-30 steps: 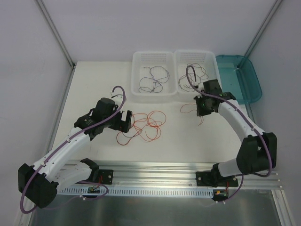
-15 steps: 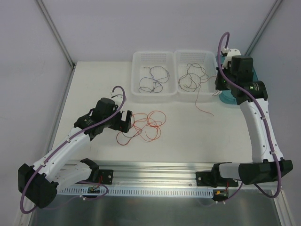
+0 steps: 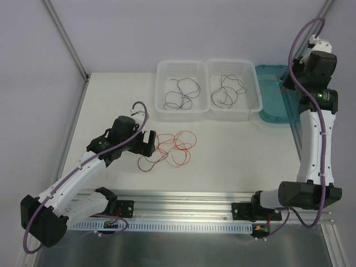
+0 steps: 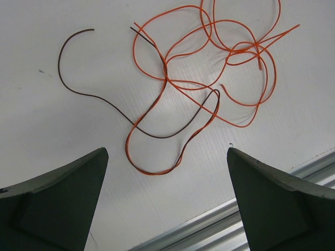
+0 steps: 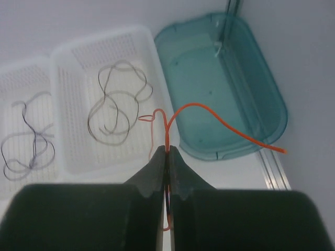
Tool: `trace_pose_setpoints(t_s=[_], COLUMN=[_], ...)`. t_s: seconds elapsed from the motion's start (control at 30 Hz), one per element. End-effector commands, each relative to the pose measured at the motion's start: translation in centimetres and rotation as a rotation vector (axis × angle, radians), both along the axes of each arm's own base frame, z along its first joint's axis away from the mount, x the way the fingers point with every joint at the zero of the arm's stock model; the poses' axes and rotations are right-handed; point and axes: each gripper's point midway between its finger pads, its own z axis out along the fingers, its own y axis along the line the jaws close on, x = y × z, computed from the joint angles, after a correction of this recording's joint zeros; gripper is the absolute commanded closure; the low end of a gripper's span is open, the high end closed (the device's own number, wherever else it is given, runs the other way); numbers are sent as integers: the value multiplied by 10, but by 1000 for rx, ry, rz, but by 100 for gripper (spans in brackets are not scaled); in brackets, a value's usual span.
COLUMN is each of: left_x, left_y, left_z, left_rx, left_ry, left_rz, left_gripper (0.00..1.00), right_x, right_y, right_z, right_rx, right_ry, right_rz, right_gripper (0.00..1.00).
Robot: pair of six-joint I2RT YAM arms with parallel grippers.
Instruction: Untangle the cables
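A loose tangle of thin orange cables lies on the white table just right of my left gripper, which hovers low over it. In the left wrist view the orange loops and one dark wire lie beyond my left gripper, which is open and empty. My right gripper is raised high over the teal tray. It is shut on one orange cable, which arcs out over the tray and trails down below the fingers.
Two white baskets stand at the back, the left basket and the right basket, each holding dark thin cables. The teal tray stands to their right. An aluminium rail runs along the near edge.
My right arm has lifted and swung from the table's middle right to above the teal tray, carrying the orange cable. The left arm has not moved.
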Motion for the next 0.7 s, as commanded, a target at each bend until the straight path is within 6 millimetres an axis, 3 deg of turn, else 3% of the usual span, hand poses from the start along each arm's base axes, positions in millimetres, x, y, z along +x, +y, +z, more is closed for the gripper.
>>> trace_pose_setpoints(t_s=[0.0,0.07,0.27,0.47,0.6,0.67], left_x=[4,4,5,5,7,8], left_y=[3,3,4,5,8,9], left_z=[5,5,3,-2,-5,-8], left_rx=[-1,2,12,23,47,54], left_ry=[-32,-32,-30,-19,-15,-8], left_rz=[3,3,8,8,20,27], left_gripper=[1,1,1,1,1,1], right_x=[-10,-14,1,57,93,113], right_y=[-18,-35,-64,-77,-85,-88], right_z=[101,125,155,128,93,63], right_rx=[0,-20,-34,-6,18,42], right_ry=[-322,-406,-509,-460,-394,-336], right_rz=[-81,-152,-226,-167,-132,-112], right_gripper=[99,99,99,99,99,99])
